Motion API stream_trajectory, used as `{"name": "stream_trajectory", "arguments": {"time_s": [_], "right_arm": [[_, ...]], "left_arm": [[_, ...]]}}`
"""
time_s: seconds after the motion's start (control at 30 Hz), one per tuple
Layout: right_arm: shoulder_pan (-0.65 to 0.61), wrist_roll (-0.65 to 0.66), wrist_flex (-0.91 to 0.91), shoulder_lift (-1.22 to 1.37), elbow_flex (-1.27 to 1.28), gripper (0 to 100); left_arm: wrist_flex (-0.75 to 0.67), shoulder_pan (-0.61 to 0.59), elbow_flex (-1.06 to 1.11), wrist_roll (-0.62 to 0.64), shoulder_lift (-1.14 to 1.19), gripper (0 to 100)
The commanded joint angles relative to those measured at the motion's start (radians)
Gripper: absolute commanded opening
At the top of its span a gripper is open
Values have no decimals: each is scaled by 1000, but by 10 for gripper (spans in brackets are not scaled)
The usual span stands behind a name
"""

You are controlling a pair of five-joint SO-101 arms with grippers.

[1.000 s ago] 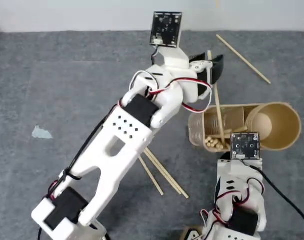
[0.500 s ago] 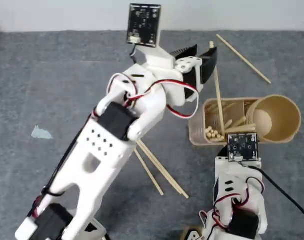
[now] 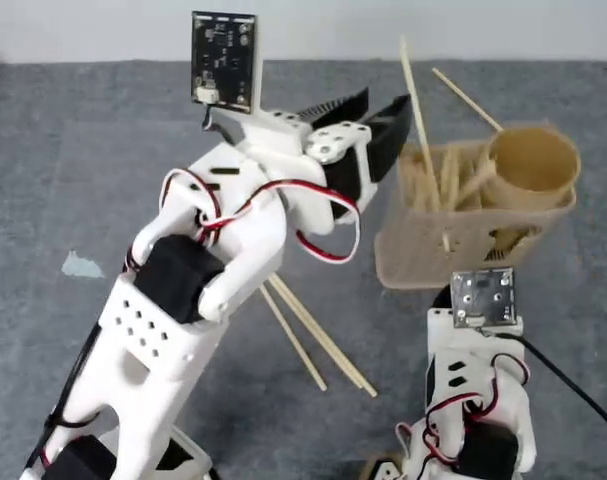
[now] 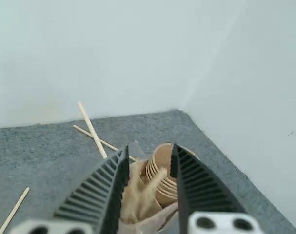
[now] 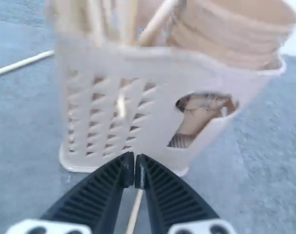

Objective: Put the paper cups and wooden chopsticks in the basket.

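Note:
The pale plastic basket (image 3: 453, 245) stands upright right of centre, holding a stack of paper cups (image 3: 531, 160) and several wooden chopsticks; one chopstick (image 3: 415, 100) pokes high out of it. My left gripper (image 3: 390, 98) hovers open just left of the basket's top, nothing between its fingers. Through the left wrist view's own gripper (image 4: 150, 148) I see the cups (image 4: 160, 168) below. My right gripper (image 5: 134, 168) is shut and empty, close in front of the basket wall (image 5: 138, 112), with the cups (image 5: 230, 29) above. Three loose chopsticks (image 3: 318, 335) lie on the grey mat under the left arm.
Another chopstick (image 3: 465, 97) lies behind the basket near the white wall, and one (image 5: 21, 63) lies beside it on the mat. The right arm (image 3: 478, 380) sits at the front edge. A small scrap (image 3: 81, 265) lies far left on open carpet.
The basket has gone from being tilted to standing upright. The left arm rose and drew back to the left, and the chopstick near its jaws now stands in the basket.

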Motion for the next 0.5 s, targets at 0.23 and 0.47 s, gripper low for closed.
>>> {"name": "stream_trajectory", "arguments": {"time_s": [0.23,0.47], "right_arm": [[-16,-12,31,-13,31,32],[-10,-12,33,-13,15,32]], "left_arm": [[-40,-44,81,-14,-29,130],[-339,-155,295,-14,-29,130]]}}
